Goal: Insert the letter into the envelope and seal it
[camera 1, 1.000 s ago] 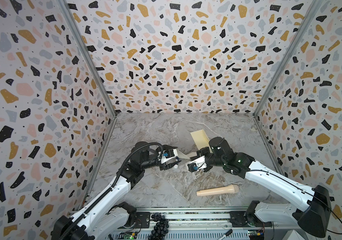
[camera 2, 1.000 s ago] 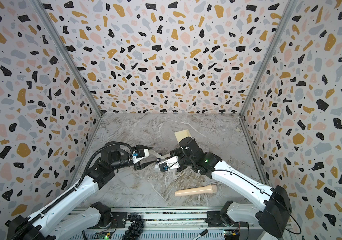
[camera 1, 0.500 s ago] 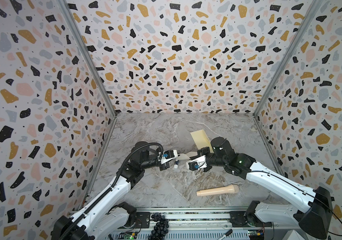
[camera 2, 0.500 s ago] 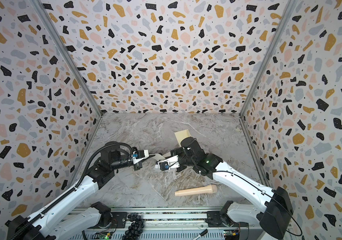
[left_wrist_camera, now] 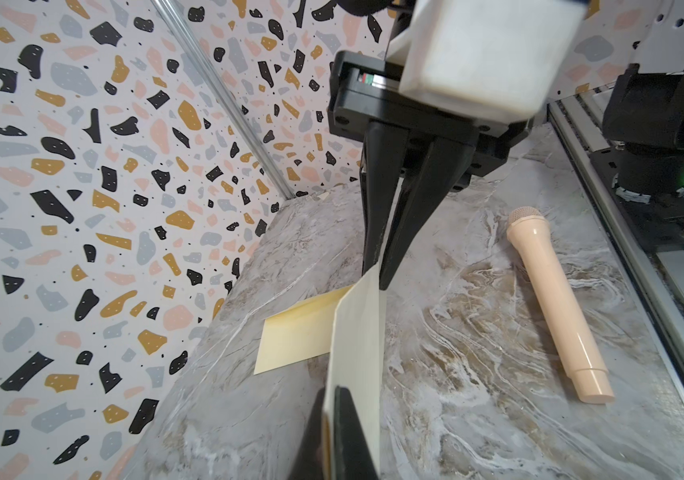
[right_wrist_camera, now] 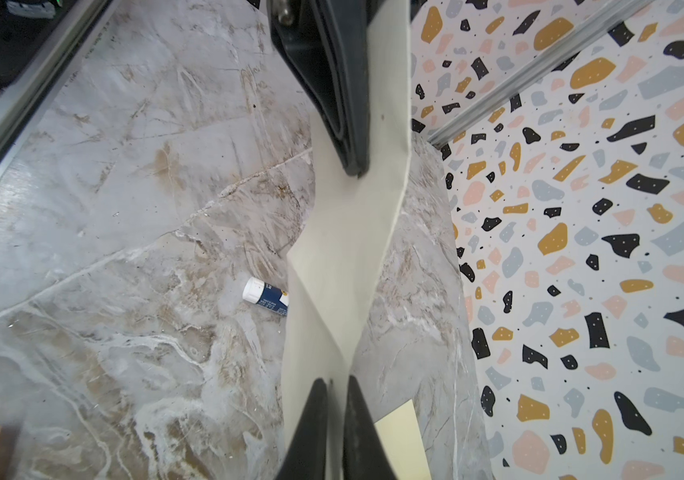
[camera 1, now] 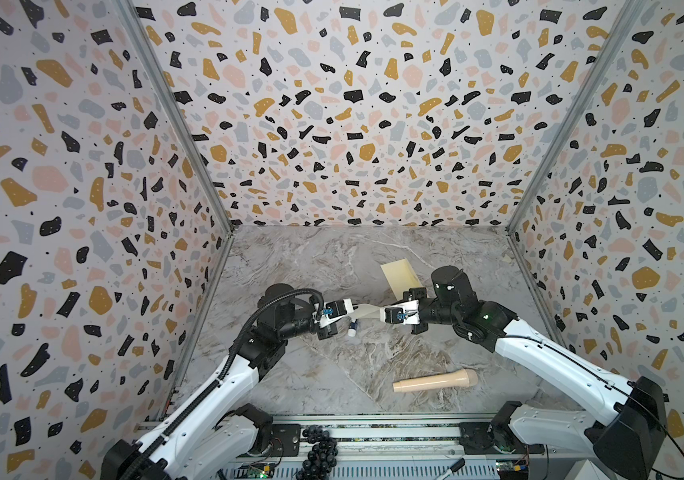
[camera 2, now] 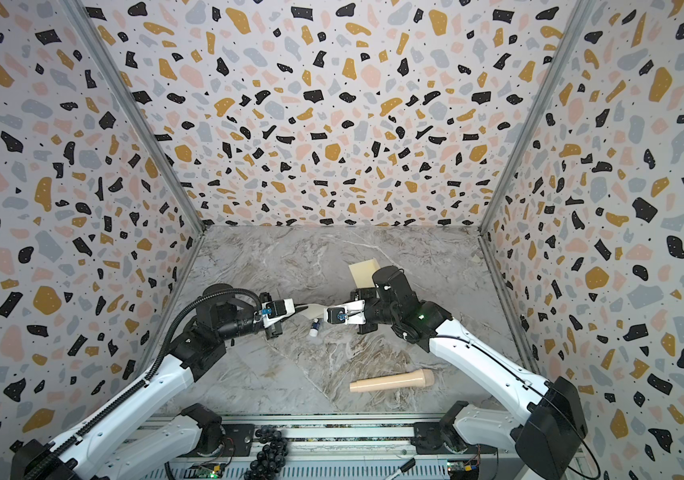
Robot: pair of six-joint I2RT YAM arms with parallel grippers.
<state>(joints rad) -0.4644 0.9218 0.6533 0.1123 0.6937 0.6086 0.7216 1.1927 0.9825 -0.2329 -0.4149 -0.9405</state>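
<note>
The letter (camera 1: 369, 309) hangs in the air between the two arms, clear of the worktop (camera 1: 311, 266), with a glue stick (camera 1: 352, 328) lying below it. The left claw (camera 1: 354, 308) is pressed together on one end of the sheet. The right claw (camera 1: 381, 311) pinches the opposite end, its tips closed on a corner in the left wrist view. The envelope (camera 1: 400, 276) lies flat on the worktop just behind the right wrist, which partly hides it.

The letter looks thin, light and limp. In the right wrist view it twists between the two grips, so it bends freely. It would likely crease or tear if the claws pulled apart or turned against each other. It is probably best held near one edge with only a short length left free, which should be stiff enough to slide into the envelope. Held at both ends as it is, one grip would likely have to let go before insertion.

Both arms reach inward low over the worktop, forearms roughly level, with the claws pointing at each other almost tip to tip.
</note>
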